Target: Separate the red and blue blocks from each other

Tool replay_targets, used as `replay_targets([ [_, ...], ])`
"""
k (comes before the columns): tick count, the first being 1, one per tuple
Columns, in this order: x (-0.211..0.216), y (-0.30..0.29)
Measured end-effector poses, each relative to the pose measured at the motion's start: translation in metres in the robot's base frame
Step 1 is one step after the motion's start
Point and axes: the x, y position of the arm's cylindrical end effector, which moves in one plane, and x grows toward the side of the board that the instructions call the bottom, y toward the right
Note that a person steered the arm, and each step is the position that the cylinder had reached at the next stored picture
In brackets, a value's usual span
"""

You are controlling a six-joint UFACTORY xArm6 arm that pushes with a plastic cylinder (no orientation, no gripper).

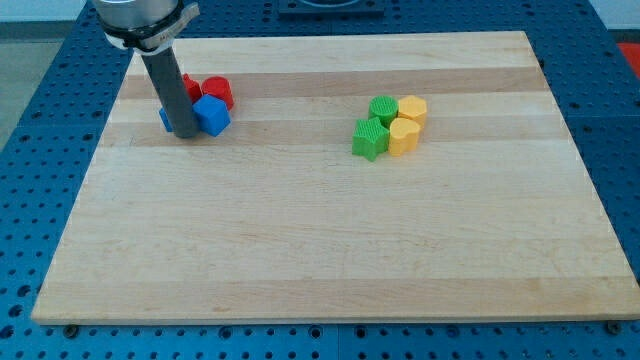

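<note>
Red blocks, blue blocks clustered, touching — my tip among them.

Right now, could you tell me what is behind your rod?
Behind my tip, a red block and a blue block peek out, mostly covered; their shapes are hidden.

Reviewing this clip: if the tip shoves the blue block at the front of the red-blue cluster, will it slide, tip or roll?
The blue block looks squat and faceted, so it probably slides rather than rolls. It sits touching a red block, so a push from my tip, at its left in view, may drag that along. The wooden board looks smooth, suggesting easy sliding.
</note>
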Motion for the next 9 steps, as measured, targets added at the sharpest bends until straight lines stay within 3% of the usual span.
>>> replay_targets([
  [3, 0.055, -0.008],
  [6, 0.023, 0.099],
  [7, 0.026, 0.098],
  [9, 0.036, -0.008],
])
